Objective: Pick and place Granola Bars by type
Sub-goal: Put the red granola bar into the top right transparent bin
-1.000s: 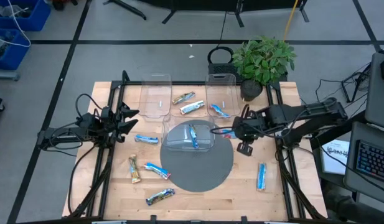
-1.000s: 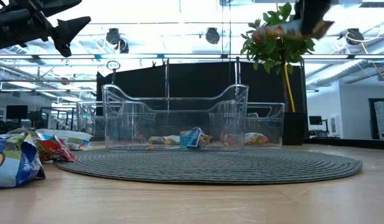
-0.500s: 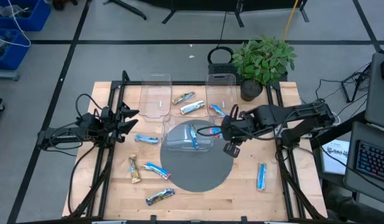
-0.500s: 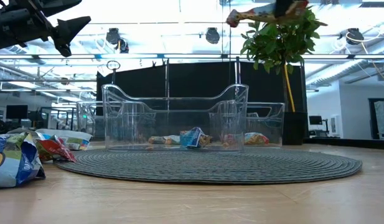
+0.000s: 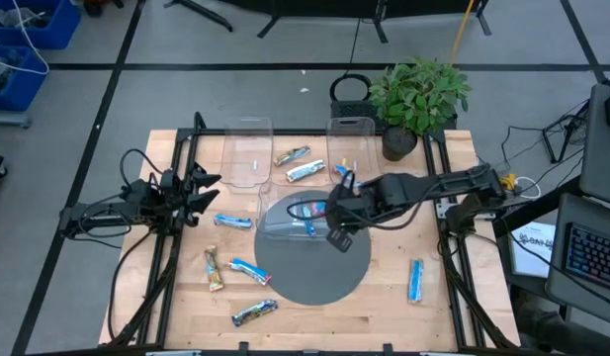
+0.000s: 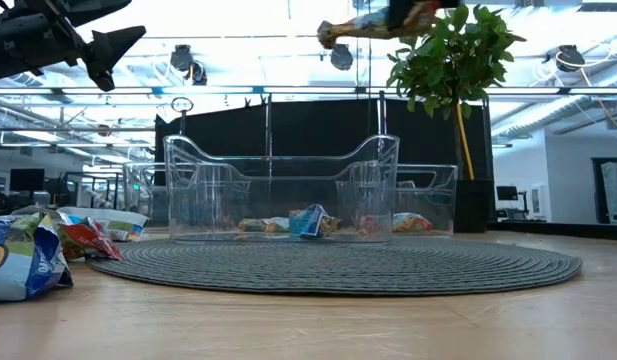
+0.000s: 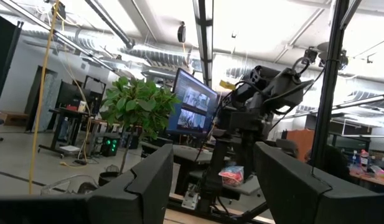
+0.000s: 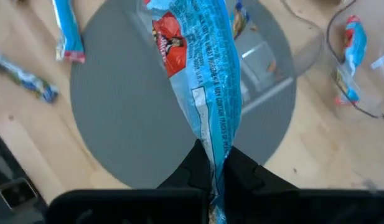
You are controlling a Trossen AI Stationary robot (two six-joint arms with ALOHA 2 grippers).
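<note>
Right jaws [image 8: 211, 163] pinched blue granola bar [image 8: 201, 74] by one end, moving above clear bin [image 5: 300, 229] on mat. Left jaws [image 5: 208, 186] spread, idle beside desk's left edge.

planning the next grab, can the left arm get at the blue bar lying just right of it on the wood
Probably yes. The left pincer hangs open and empty beside the blue bar, which lies alone on bare wood, off the grey mat. The right pincer, shut on another blue bar, is over the clear bin.
</note>
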